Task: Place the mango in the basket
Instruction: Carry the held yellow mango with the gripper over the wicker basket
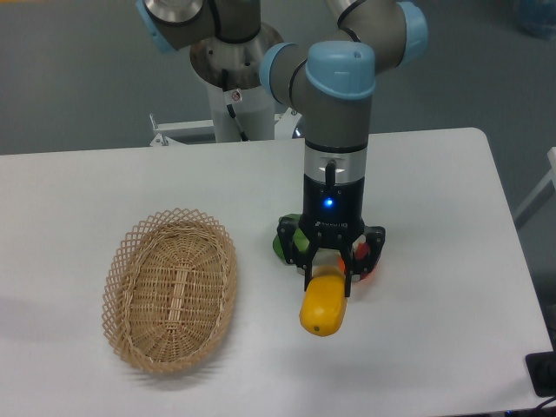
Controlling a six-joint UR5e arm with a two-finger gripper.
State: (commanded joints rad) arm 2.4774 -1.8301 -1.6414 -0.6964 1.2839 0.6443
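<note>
While the claw clamps the mango, the basket lies well apart.

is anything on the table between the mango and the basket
Nothing visible. The gripper is closed on the mango, and only bare table lies between it and the basket. The green item sits behind the gripper, off that path.

Smooth yellow-orange oblong mango: glossy, plastic-looking skin w/ soft sheen. Oval tan woven wicker basket: rough matt weave, open lattice rim. Black two-finger gripper: matt, hard plastic or metal, can't tell. White table: smooth, matt. Arm joint caps: light-blue smooth plastic, grey metal-looking tubes
</note>
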